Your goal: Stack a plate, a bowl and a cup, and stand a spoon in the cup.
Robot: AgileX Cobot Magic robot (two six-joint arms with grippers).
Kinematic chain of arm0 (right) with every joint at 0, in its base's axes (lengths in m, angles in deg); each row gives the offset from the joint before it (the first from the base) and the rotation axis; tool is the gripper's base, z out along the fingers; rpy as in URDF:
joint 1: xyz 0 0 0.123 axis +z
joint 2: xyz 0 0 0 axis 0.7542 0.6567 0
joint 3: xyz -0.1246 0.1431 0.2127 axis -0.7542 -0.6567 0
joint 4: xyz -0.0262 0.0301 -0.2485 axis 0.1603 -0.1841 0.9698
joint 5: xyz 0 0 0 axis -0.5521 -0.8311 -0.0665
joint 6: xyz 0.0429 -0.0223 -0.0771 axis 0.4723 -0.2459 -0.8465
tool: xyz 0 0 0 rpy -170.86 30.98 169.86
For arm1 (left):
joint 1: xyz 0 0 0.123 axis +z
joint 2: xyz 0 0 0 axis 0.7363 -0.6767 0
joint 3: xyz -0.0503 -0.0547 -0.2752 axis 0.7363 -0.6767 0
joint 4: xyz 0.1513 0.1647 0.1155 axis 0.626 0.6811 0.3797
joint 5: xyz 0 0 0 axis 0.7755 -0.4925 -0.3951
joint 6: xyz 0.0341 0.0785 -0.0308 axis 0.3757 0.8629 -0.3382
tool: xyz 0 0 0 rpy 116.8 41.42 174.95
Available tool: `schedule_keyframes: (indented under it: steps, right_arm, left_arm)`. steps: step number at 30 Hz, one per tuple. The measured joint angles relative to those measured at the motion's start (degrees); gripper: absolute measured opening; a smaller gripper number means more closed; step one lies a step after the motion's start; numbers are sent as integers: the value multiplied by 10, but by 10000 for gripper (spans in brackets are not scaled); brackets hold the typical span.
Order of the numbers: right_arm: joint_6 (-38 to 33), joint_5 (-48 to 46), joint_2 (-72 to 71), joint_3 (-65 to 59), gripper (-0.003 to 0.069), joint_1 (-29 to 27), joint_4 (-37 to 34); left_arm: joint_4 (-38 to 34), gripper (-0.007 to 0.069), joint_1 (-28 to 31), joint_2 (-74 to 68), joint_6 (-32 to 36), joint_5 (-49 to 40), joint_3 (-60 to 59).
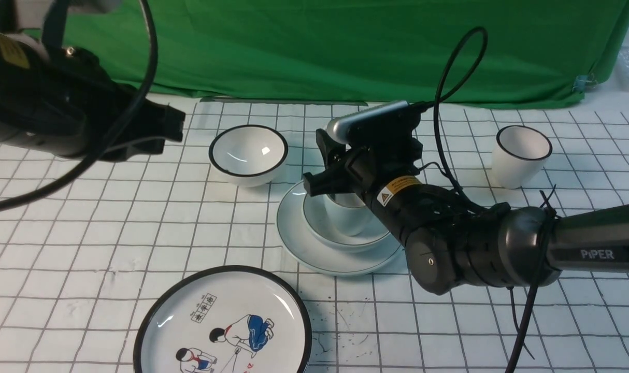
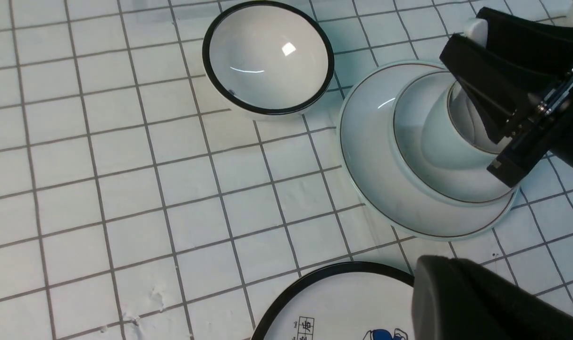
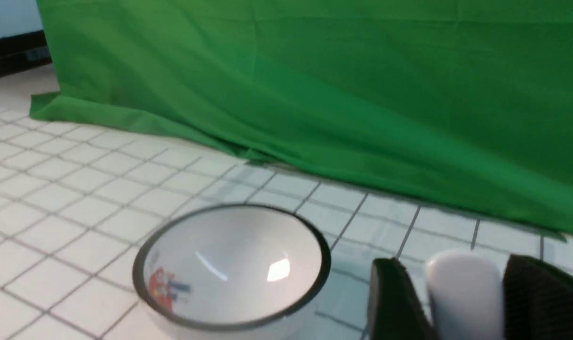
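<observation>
Currently my right arm comes in low from the worktop's (image 1: 138, 233) right edge, forearm almost level, with the wrist turned toward the far left so that the right pincer (image 2: 473, 35) sits over the stack. That stack is near the middle of the worktop: the plate (image 1: 299, 243) lies flat, the bowl (image 1: 319, 228) sits on it and the cup (image 1: 345, 220) stands upright in the bowl. The spoon (image 3: 463, 293) stands in the cup, and the end of its handle rises between the two jaws. I cannot tell whether they press on it or stand just free of it.

My left arm hangs raised over the far left part of the worktop. Its left pincer (image 1: 172, 127) points toward the middle, jaws together on nothing, well apart from the stack.

A black-rimmed bowl (image 1: 248, 153) sits just beside the plate on its far left side. A black-rimmed tapered cup (image 1: 519, 153) stands toward the far right corner, and a cartoon plate (image 1: 221, 321) lies at the near edge.
</observation>
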Motion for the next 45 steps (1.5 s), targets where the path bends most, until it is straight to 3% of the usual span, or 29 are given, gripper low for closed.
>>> schedule_keyframes:
  steps: [5, 7, 8, 10, 12, 14, 17, 20, 24, 28, 30, 32, 35, 42, 45]
  right_arm:
    - [-79, -169, -71, 0, 295, 0, -1]
    - [-137, -272, -144, 0, 218, -1, -1]
    - [-161, -355, -208, 0, 146, -7, -1]
    - [-154, -485, -333, 1, 55, -36, -1]
    - [-145, -524, -376, 3, 40, -53, -1]
    - [-116, -628, -508, 5, 27, -119, 2]
    - [-83, -702, -639, -9, 27, -201, 6]
    - [-54, -709, -775, -70, 27, -259, 6]
    - [-42, -677, -913, -176, 27, -297, 7]
    - [-27, -509, -1055, -357, 35, -309, 6]
    - [-24, -472, -1074, -387, 40, -309, 6]
    - [-23, -377, -1108, -441, 71, -309, 4]
    - [-23, -344, -1122, -463, 113, -309, 3]
    - [-22, -361, -1127, -476, 232, -309, 3]
    - [-22, -368, -1127, -476, 241, -309, 3]
  left_arm:
    - [0, 1, 0, 0, 0, -2, 0]
    - [0, 1, 0, 0, 1, -3, 0]
    - [0, 1, 0, 0, 1, -5, 0]
    - [1, 1, 0, 0, 1, -6, 0]
    - [2, 1, 0, 0, 1, -6, 0]
    - [2, 1, 0, 0, 5, -6, 0]
    - [2, 1, 0, 0, 6, -6, 0]
    - [-1, 1, 0, 7, 6, -8, -1]
    - [-14, 1, 0, 31, 6, -5, -18]
    - [-35, 1, 0, 129, 6, 41, -104]
    - [-40, 1, 0, 157, 6, 58, -130]
    - [-50, 1, 0, 238, 4, 103, -206]
    - [-52, 1, 0, 317, 3, 153, -284]
    - [-51, 1, 0, 520, 0, 269, -412]
    - [-52, 1, 0, 561, 0, 277, -420]
